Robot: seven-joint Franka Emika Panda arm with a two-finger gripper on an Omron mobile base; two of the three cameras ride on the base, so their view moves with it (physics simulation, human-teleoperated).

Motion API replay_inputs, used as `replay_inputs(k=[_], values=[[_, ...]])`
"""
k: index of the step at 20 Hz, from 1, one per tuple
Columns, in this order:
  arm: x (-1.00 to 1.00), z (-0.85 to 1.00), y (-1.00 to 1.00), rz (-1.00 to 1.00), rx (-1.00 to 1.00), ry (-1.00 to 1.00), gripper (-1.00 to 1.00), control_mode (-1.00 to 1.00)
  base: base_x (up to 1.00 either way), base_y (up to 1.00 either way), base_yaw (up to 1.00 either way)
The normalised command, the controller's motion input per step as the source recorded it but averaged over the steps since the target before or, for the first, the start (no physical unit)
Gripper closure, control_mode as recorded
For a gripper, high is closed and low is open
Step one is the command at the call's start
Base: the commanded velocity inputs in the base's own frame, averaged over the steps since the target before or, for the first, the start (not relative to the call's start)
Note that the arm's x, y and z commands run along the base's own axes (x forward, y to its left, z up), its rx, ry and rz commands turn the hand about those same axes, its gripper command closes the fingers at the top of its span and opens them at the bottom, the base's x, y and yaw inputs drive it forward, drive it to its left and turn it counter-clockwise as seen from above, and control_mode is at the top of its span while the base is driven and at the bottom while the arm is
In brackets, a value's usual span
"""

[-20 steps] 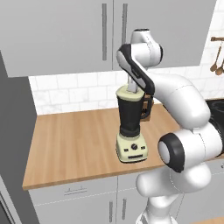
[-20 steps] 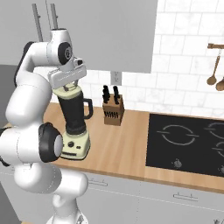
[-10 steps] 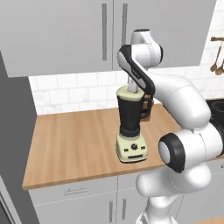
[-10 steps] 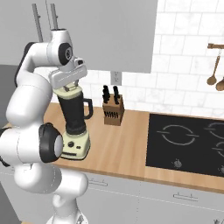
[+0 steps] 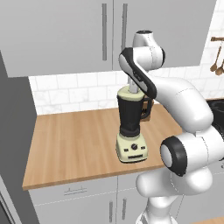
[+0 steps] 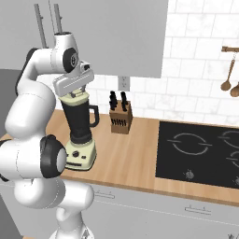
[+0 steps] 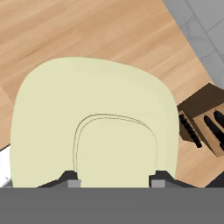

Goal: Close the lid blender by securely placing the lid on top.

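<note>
- The blender (image 5: 131,131) stands on the wooden bench (image 5: 70,140), its cream base facing the front edge and its dark jar upright.
- The lid (image 7: 94,122) sits at the jar's top, directly under the tool (image 7: 114,180); in the hand view the pale disc spreads wide, with its raised centre knob between the two dark fingertips (image 7: 70,178).
- The tool's jaws stand at a middling width, one on either side of the knob. They look closed on it, so the tool appears to hold the lid by the knob.
- In the right base view the tool (image 6: 74,93) hangs just above the jar's rim with the lid (image 6: 77,96) as a pale band beneath it. Whether the lid is fully seated or a shade proud of the rim cannot be told.
- The step in hand looks like the final seating. It calls for a straight downward press with the lid kept level and centred on the jar.
- A tilt would leave one edge riding up, so the wrist should stay vertical.
- Side force should be avoided, since the tall jar could rock on its base.
- The knife block (image 6: 120,119) stands near, behind the blender, but apart from it.
- The jaws should open only once the lid rests flat all round.
</note>
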Motion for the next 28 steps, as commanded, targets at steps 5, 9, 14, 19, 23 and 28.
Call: replay_inputs(k=[5, 9, 14, 19, 23, 28], values=[[0.0, -0.23, 0.03, -0.03, 0.01, 0.0, 1.0, -1.0, 0.0, 0.0, 0.0], [0.0, -0.13, 0.02, -0.03, 0.06, -0.04, 1.0, -1.0, 0.0, 0.0, 0.0], [0.0, 0.0, 0.01, -0.03, 0.13, -0.08, 1.0, -1.0, 0.0, 0.0, 0.0], [0.0, -0.07, 0.01, -0.03, 0.12, -0.05, 1.0, -1.0, 0.0, 0.0, 0.0], [0.0, -0.37, 0.0, 0.0, -0.01, -0.01, 1.0, -1.0, 0.0, 0.0, 0.0], [0.0, -0.16, 0.0, 0.0, -0.09, 0.0, 1.0, -1.0, 0.0, 0.0, 0.0]])
